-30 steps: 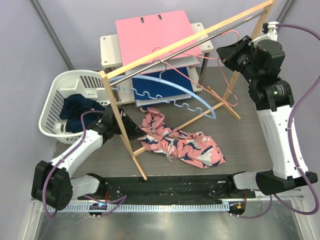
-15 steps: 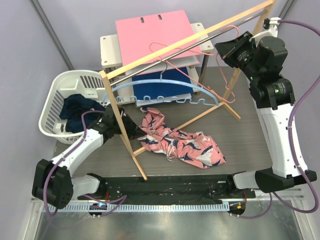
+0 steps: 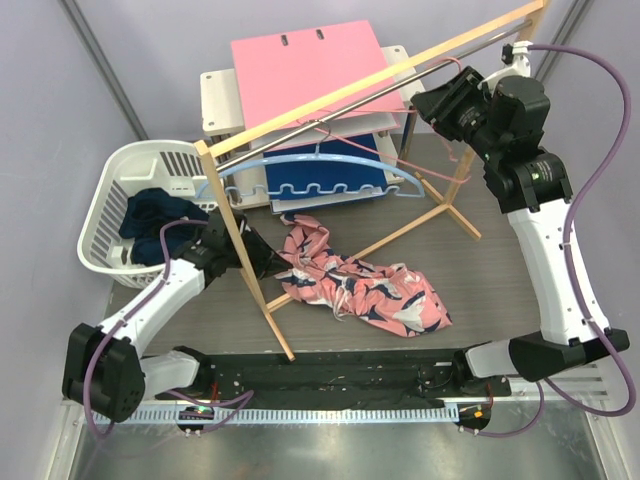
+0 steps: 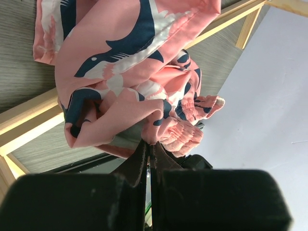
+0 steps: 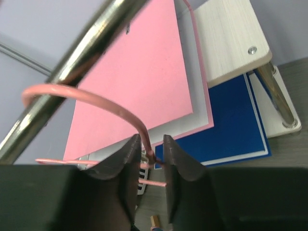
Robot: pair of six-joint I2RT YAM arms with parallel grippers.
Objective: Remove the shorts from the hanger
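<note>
The salmon pink printed shorts [image 3: 365, 288] lie crumpled on the table under the wooden rack [image 3: 243, 245]. My left gripper [image 3: 268, 262] is at their left edge, shut on a fold of the pink shorts [image 4: 120, 72] at its fingertips [image 4: 150, 144]. The dark navy shorts [image 3: 155, 215] lie in the white basket [image 3: 130, 160]. My right gripper [image 3: 425, 102] is up at the rail [image 5: 82, 57], and its jaws stand slightly apart around the neck of a bare pink hanger [image 5: 96, 98] hooked over the rail. A bare blue hanger [image 3: 300, 165] hangs further left.
A white shelf unit [image 3: 215, 95] stands behind the rack with a pink folder [image 3: 305, 65] on top and a blue binder [image 5: 236, 120] below. The rack's wooden feet [image 3: 400, 232] cross the table beside the pink shorts.
My right gripper moved slightly left with the pink hanger, set its hook over the rail, and parted its jaws. The blue hanger swung level. The left arm stayed put.
</note>
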